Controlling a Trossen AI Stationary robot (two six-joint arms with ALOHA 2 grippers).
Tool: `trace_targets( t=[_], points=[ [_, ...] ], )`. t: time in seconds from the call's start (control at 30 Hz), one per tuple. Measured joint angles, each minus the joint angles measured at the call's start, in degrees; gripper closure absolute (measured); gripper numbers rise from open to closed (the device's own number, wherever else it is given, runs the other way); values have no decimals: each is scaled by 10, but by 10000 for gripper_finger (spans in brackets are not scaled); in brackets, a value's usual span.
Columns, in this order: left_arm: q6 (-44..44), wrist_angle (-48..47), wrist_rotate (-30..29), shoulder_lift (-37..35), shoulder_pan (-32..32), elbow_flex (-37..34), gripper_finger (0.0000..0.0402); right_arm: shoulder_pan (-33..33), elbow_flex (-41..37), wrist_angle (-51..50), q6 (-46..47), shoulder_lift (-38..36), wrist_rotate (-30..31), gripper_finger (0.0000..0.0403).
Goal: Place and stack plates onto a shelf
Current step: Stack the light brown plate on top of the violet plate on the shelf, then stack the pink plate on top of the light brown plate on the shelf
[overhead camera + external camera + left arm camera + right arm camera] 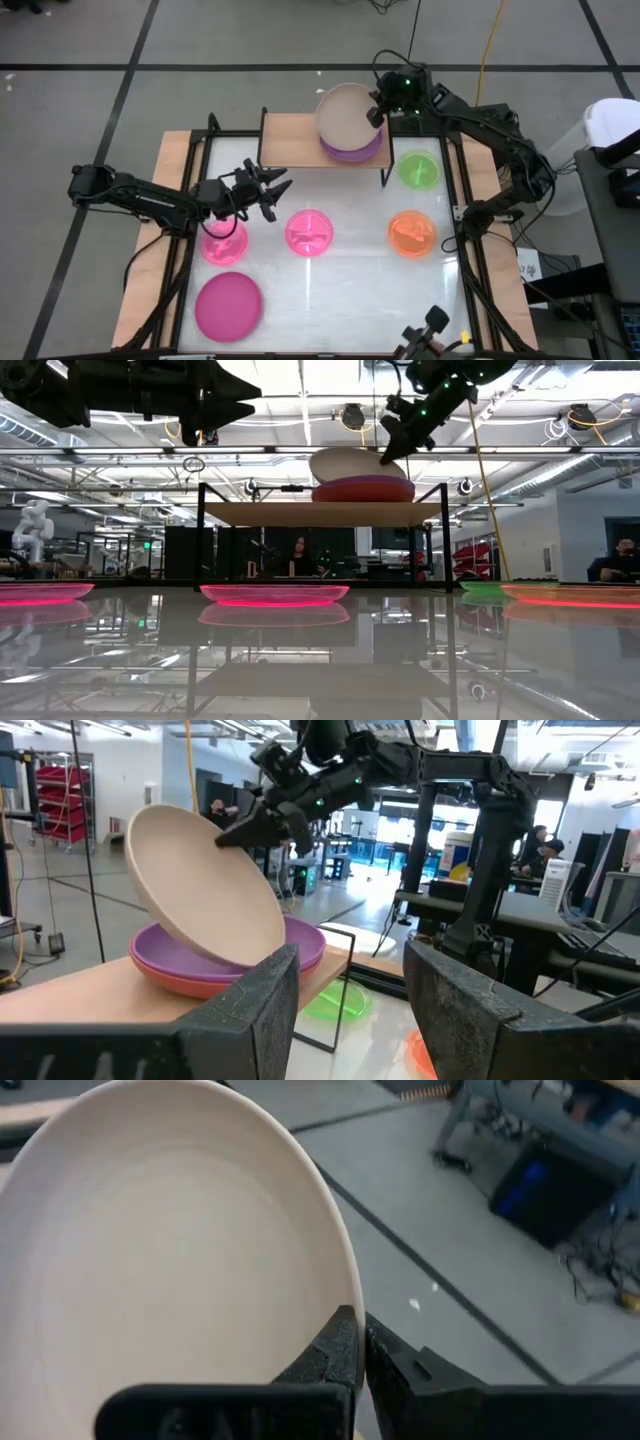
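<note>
Beige plate (pixel 205 885) is tilting over a purple plate (pixel 300 945) stacked on a red one on the shelf (pixel 290 140); the left wrist and low views are revealing this tilt. Right gripper (pixel 377 112), reaching from the right, is pinching the beige rim. Left gripper (pixel 268 192), fingers spread and empty, is hovering above the table (pixel 350 290).

Large flat round plastic plates: 4 — beige (pixel 343 110), purple (pixel 352 150), red (pixel 190 982), magenta (pixel 228 306). Small translucent divided plates: 4 — two pink (pixel 309 232) (pixel 224 243), orange (pixel 412 233), green (pixel 418 169).
</note>
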Motion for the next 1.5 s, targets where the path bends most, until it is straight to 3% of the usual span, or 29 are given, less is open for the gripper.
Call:
trace_targets(
  t=[0.37, 0.57, 0.87, 1.13, 1.27, 1.4, 1.5],
  points=[
    [-78, -3, -41, 0, 0, 0, 215, -6, -33, -12, 10, 0, -4, 336],
    [-41, -3, -42, 0, 0, 0, 215, 2, -36, -23, 2, -12, -7, 285],
    [32, -46, -42, 0, -7, 0, 215, 73, -51, -36, -17, -134, -146, 276],
    [6, -80, -40, -5, -25, 8, 215, 187, -241, 37, -24, -280, -176, 279],
    [19, -248, -38, -8, -34, 79, 215, 234, -338, 120, -19, -352, -176, 279],
    [14, -594, -4, 1, -38, 239, 216, 264, -410, 207, -18, -405, -172, 279],
    [-36, -816, 36, 31, -38, 343, 216, 275, -450, 265, -18, -431, -168, 279]
  ],
)
